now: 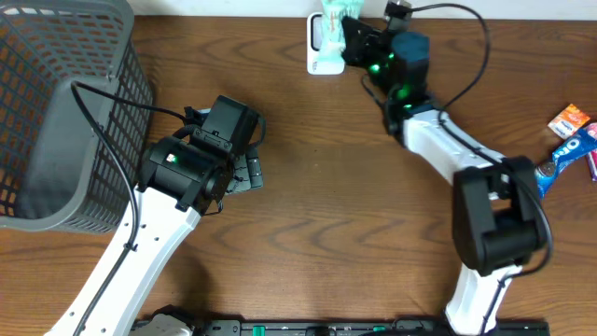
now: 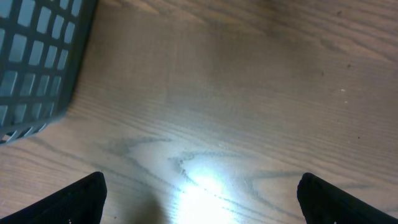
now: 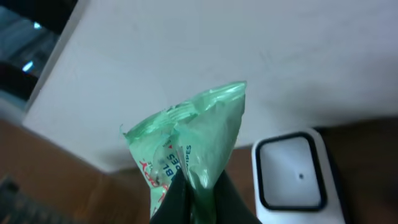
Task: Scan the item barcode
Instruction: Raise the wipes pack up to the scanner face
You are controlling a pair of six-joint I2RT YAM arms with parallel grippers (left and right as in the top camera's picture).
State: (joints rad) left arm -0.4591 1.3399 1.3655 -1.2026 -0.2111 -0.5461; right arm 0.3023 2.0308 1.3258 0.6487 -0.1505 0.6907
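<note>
Pickup looks done: right gripper pinches the green packet tight, just beside the scanner, scan itself apparently still pending; left gripper hangs over bare table, fingers spread wide.

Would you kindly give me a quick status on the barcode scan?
Left gripper open, empty. Right gripper shut on green wipes packet, near white scanner. Nothing seen between them.
</note>
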